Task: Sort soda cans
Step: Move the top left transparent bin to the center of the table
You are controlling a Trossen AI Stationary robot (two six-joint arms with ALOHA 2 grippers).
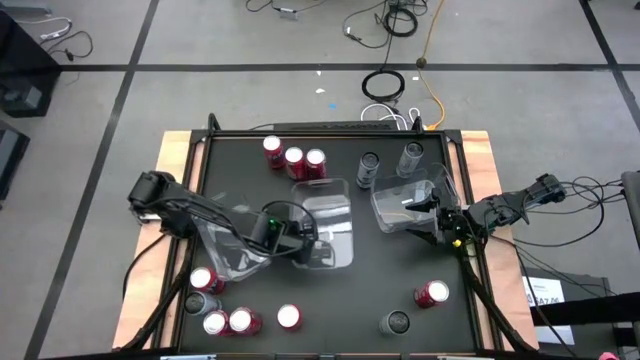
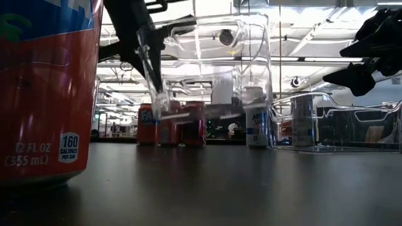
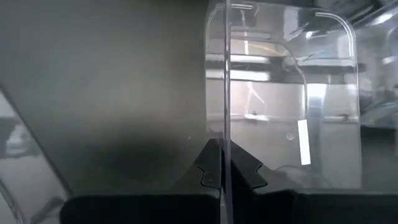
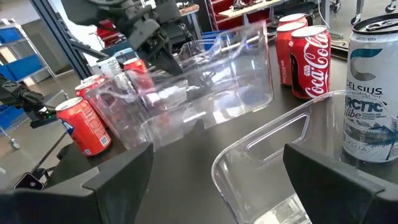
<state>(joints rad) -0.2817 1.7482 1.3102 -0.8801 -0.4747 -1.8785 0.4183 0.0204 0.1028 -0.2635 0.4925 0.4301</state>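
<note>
The left gripper (image 1: 312,248) is clamped on the wall of a clear bin (image 1: 325,215), apparently lifted and tilted. The right gripper (image 1: 440,222) stands apart beside another bin (image 1: 410,200). The soda cans (image 1: 293,161) stand upright, long axes vertical.

Two dark arms, black angular tools

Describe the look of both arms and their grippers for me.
Both arms are dark, jointed and slim. The left gripper has a small green light on its wrist; its fingers are matte black with notched tips. The right gripper shows yellow marks and trailing black cables.
</note>
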